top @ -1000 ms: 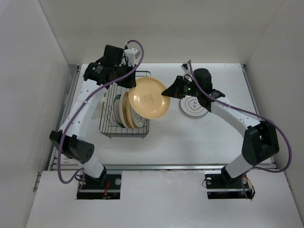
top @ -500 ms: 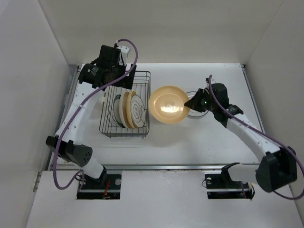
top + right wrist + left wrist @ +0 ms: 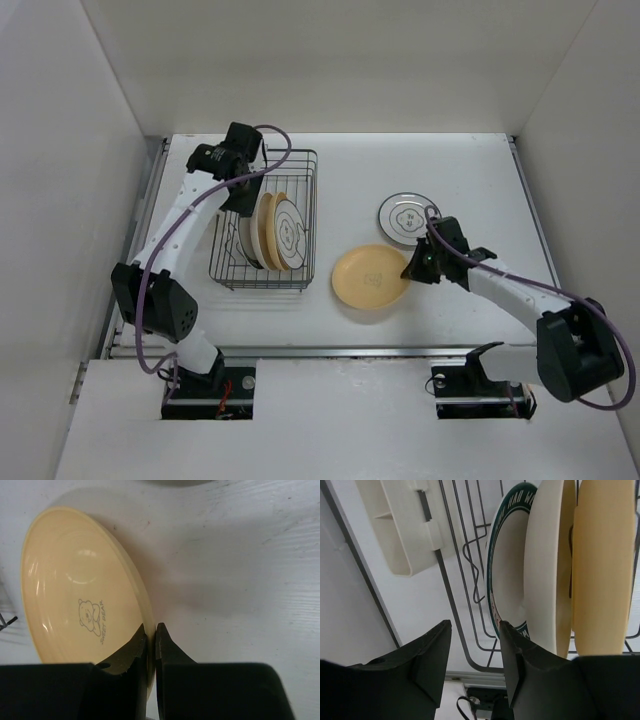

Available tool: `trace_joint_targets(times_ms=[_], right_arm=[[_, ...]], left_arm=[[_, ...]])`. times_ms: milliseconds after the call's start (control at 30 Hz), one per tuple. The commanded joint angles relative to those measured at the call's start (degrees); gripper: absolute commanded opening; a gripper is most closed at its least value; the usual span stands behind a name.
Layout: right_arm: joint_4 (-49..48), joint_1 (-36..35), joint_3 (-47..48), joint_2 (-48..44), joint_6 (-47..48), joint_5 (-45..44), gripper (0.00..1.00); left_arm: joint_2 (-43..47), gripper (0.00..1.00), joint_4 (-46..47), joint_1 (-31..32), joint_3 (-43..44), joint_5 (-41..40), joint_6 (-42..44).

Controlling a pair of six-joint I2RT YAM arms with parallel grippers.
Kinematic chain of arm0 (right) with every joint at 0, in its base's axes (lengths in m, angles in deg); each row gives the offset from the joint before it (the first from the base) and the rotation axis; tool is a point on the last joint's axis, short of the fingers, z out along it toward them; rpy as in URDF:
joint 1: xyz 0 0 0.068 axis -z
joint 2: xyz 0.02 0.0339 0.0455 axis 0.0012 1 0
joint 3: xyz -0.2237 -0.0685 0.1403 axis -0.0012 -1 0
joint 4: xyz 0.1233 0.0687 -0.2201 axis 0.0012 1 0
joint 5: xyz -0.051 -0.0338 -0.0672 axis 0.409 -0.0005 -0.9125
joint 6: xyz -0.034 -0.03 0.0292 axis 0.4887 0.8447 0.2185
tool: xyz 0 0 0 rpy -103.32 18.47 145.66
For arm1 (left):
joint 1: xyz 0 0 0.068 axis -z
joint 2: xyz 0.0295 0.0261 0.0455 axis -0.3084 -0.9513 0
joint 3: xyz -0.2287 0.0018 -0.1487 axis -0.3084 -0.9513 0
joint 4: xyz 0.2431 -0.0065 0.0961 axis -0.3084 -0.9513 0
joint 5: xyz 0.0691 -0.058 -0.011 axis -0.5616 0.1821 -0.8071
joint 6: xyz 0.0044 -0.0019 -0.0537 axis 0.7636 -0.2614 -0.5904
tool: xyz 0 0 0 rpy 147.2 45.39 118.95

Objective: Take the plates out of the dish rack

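Observation:
The dark wire dish rack (image 3: 228, 268) stands at the left with four plates upright in it. In the left wrist view are a green-rimmed white plate (image 3: 506, 580), a cream plate (image 3: 547, 570) and a yellow plate (image 3: 602, 570). My left gripper (image 3: 243, 196) (image 3: 474, 650) hangs over the rack's left part, open and empty, its right finger (image 3: 520, 665) beside the green rim. My right gripper (image 3: 411, 268) (image 3: 151, 635) is shut on the right rim of a yellow bear-print plate (image 3: 368, 277) (image 3: 75, 590), held low at the table surface. A white ringed plate (image 3: 408, 217) lies flat behind it.
The rack's white clip (image 3: 405, 525) sits on its left wall, above the left fingers. The rack wires (image 3: 470, 545) run just below the left gripper. White enclosure walls rise on both sides and at the back.
My right gripper carried the yellow plate from beside the rack rightward and down to the table. My left gripper let go of it, opened, and dropped back over the rack's standing plates.

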Motion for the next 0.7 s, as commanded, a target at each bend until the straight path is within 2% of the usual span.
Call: trace_joint_targets(times_ms=[0,67,133,167,200,300,367,500,600,667], right_arm=[[-4.16,-2.09,0.69,2.09,-0.03,-0.46,0.00],[-4.87,-2.79,0.69,3.42,0.50,-0.46,0.00],[-4.87,-3.50,0.69,4.57,0.50,-1.08,0.07],[-4.87,-3.50,0.69,5.09,0.50,-1.77,0.29],[-4.87,-4.11,0.69,5.09,1.02,-1.78,0.40],[-4.35,-4.12,1.22,3.34,1.02,-2.40,0.66],[-3.12,-4.12,1.92,1.50,1.02,-3.71,0.69],[-1.45,-4.12,4.11,-0.36,2.08,-4.33,0.70],[-0.22,-4.12,5.26,-1.50,2.08,-4.85,0.70],[0.48,-4.12,5.78,-2.03,2.08,-4.86,0.70]], left_arm=[[0.93,0.41,-0.89,-0.88,-0.80,0.43,-0.08],[-0.38,0.41,-0.89,-0.88,-1.32,1.06,-0.08],[-1.26,0.42,-0.89,-0.88,-2.55,1.06,-0.08],[-2.05,0.42,-0.89,-0.88,-2.55,1.06,-0.08],[-2.06,0.42,-0.89,-0.88,-2.55,1.06,-0.08],[-3.72,0.42,-0.27,-0.88,-3.08,3.77,-0.61],[-4.61,0.40,-0.27,-0.88,-2.03,3.78,-0.61],[-7.50,0.27,-0.27,-0.88,-1.50,5.18,-0.61],[-9.08,0.13,-1.32,-0.88,-0.45,4.41,-1.22],[-9.09,0.00,-1.32,-0.88,0.34,3.87,-1.22]])
